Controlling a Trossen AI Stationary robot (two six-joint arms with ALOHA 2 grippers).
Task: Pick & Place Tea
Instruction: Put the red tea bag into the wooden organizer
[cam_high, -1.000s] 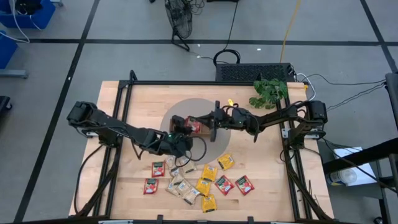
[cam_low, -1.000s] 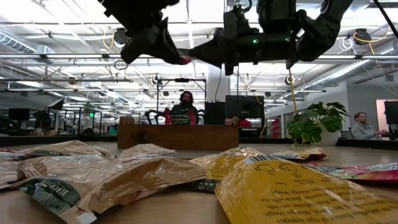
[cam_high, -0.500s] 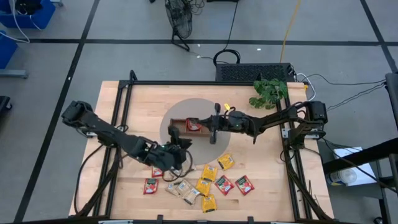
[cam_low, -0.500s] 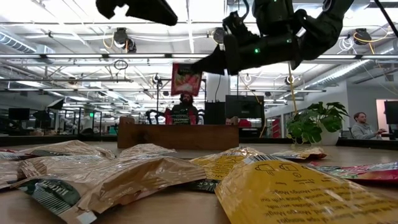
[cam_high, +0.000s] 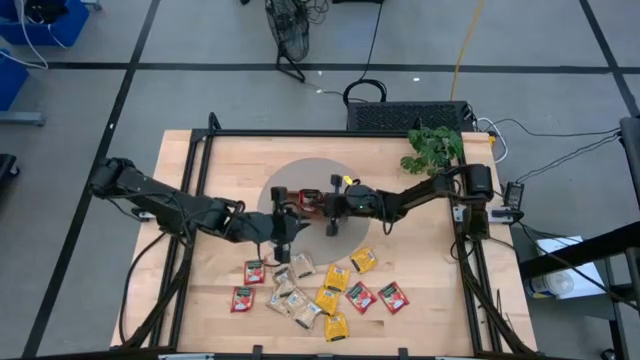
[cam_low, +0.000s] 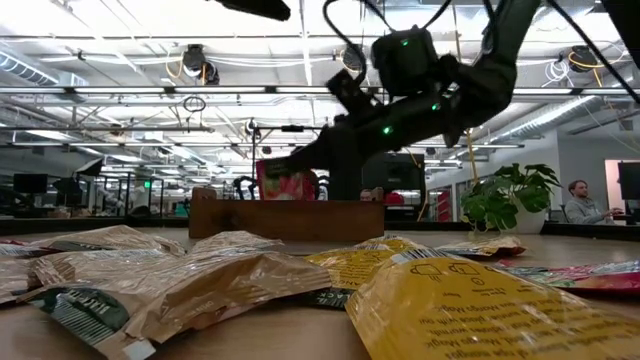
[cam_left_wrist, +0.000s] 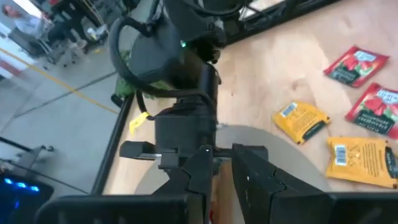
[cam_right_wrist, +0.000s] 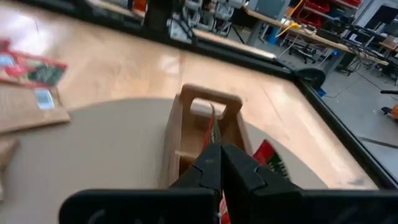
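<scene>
The right gripper (cam_high: 318, 203) is pinching a red sachet (cam_low: 285, 184) over the wooden tray (cam_low: 275, 219); the left gripper (cam_high: 281, 243), fingers unclear, is hovering beside the scattered sachets (cam_high: 320, 290)

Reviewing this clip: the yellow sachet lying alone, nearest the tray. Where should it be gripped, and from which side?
Pinch two opposite edges of the yellow sachet, coming straight down. It lies flat on the table, clear of the other sachets, so its edges are free. The right hand is busy, shut on a red sachet.

Print marks the small flat yellow tea sachet (cam_low: 470, 305) and the red sachets (cam_left_wrist: 356, 64), but no wording is legible.
</scene>
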